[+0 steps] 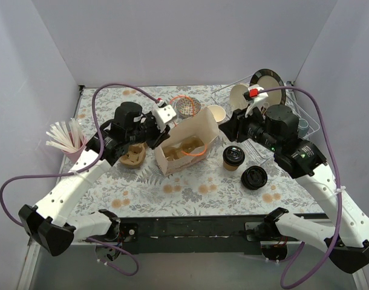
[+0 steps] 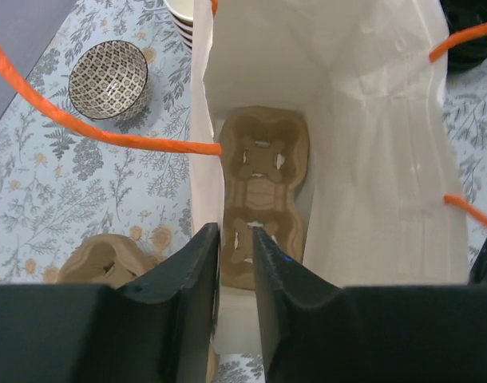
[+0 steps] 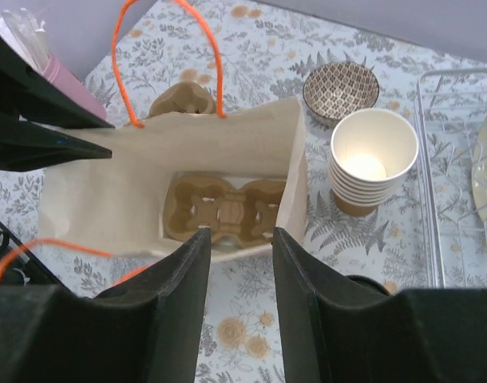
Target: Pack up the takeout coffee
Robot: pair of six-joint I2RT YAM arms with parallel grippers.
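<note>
Although the takeout coffee [image 1: 233, 157] is in clear view from above, any print on it is too small to read. It is a short brown paper cup closed with a round black lid. It stands upright on the flowered desk [image 1: 190, 190], just to the right of the paper bag [image 3: 227, 144] and outside it. A loose black lid [image 1: 254, 177] lies near it on its other side. The bag is open at the top and has orange handles, and a brown cardboard cup carrier [image 3: 219, 209] lies on its bottom. The right jaws are released and hold nothing; they hang over the bag's edge. The left jaws stand close together with a narrow slit, where white paper of the bag shows. I cannot tell if they pinch it.
</note>
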